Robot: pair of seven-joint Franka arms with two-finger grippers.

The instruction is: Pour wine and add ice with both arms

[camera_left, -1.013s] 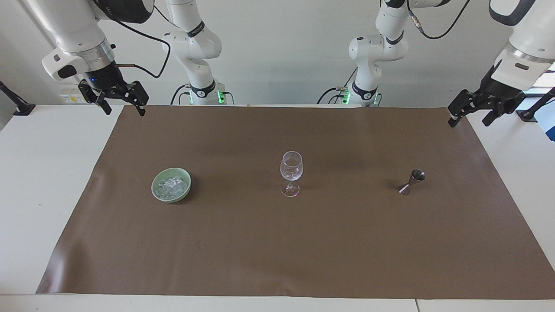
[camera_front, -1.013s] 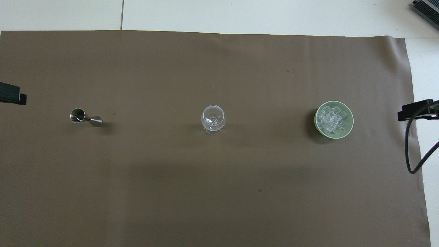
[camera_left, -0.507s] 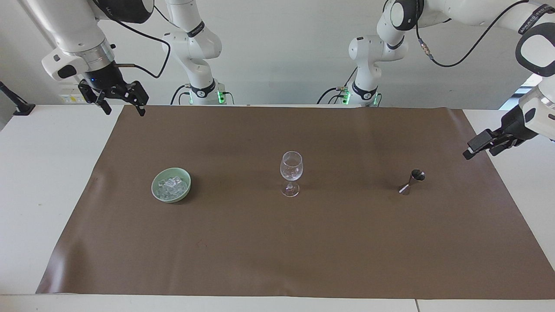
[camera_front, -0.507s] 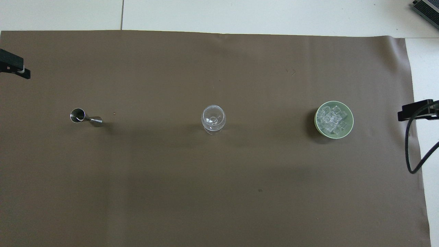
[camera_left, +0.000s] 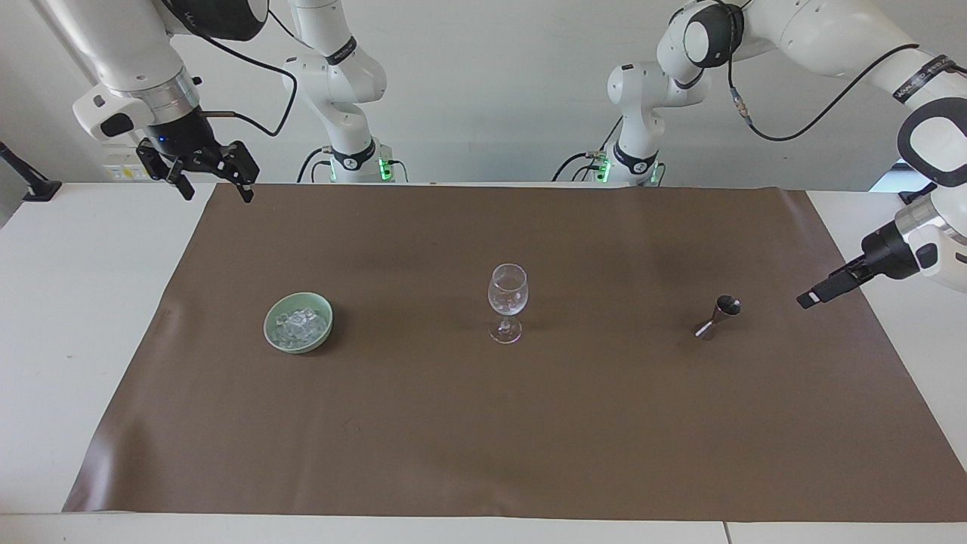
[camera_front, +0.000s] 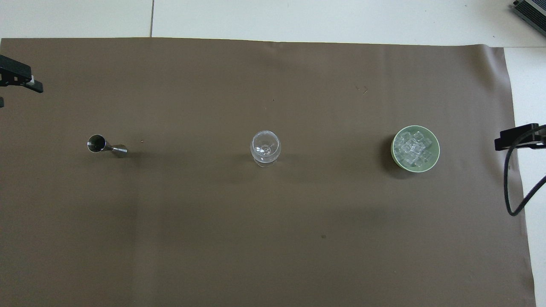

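Left gripper [camera_left: 808,299] near jigger [camera_left: 718,316], right gripper [camera_left: 200,172] waits

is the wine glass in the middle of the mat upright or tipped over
Upright: the wine glass stands on its foot on the brown mat, bowl above stem.

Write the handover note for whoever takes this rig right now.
Left gripper: in the air over the brown mat's edge, beside the small steel hourglass jigger; holding nothing.
Right gripper: open, empty, waiting over the mat's side edge at its own end.
Clear stemmed wine glass: upright at mat centre, untouched.
Ice cubes: all in the pale green bowl, toward the right arm's end.
Done: nothing poured, no ice added.
Left: grasp jigger, pour into glass, add ice.
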